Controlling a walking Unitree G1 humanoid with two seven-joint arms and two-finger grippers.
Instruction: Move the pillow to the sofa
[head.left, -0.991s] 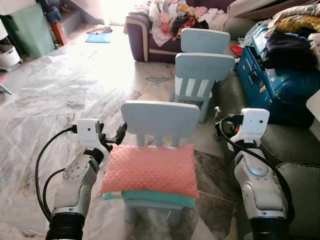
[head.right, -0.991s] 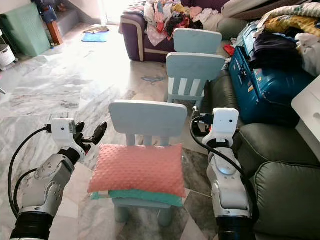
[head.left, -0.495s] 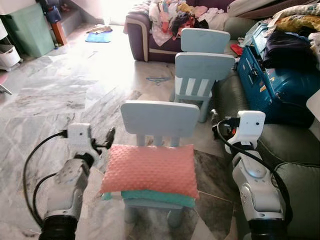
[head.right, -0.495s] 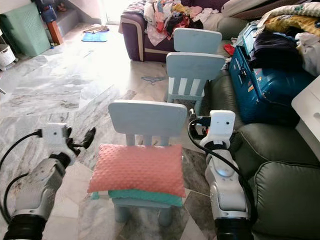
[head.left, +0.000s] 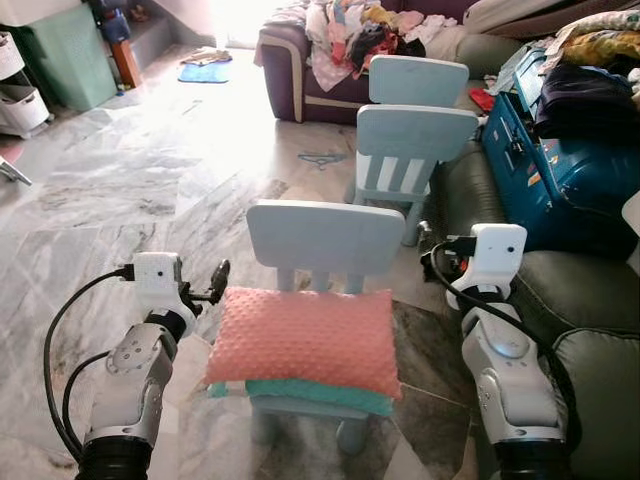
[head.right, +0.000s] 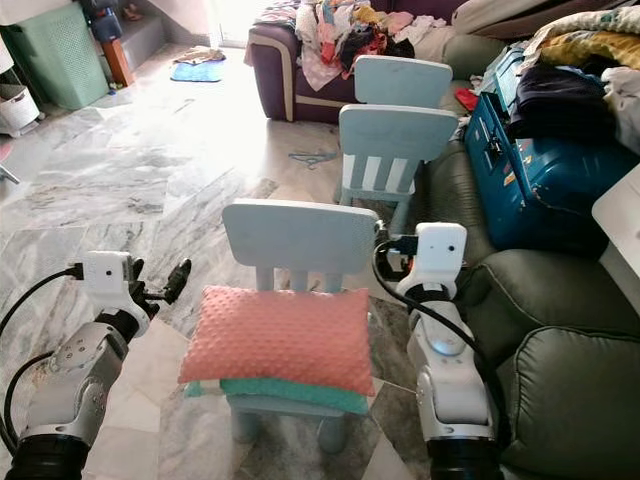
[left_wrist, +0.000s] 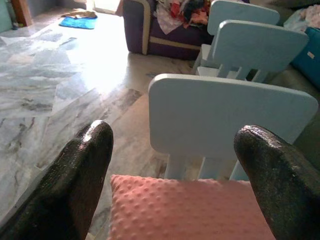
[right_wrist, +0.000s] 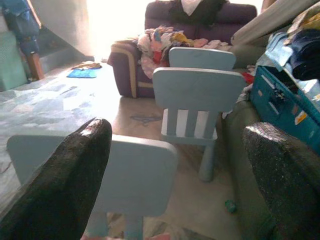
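While both hands gape empty, the pillow (head.left: 305, 340) lies between left hand (head.left: 216, 283) and right hand (head.left: 432, 243).

Head pair above, two wrist cameras low and close.

Both eyes look forward and down on the small blue chair (head.left: 322, 240); each wrist view faces past its fingers (left_wrist: 80, 175) toward that chair's backrest.

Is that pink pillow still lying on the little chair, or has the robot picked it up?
Still lying flat on the chair, atop a teal cushion. The pink pillow sits untouched; both grippers are open, left gripper beside it.
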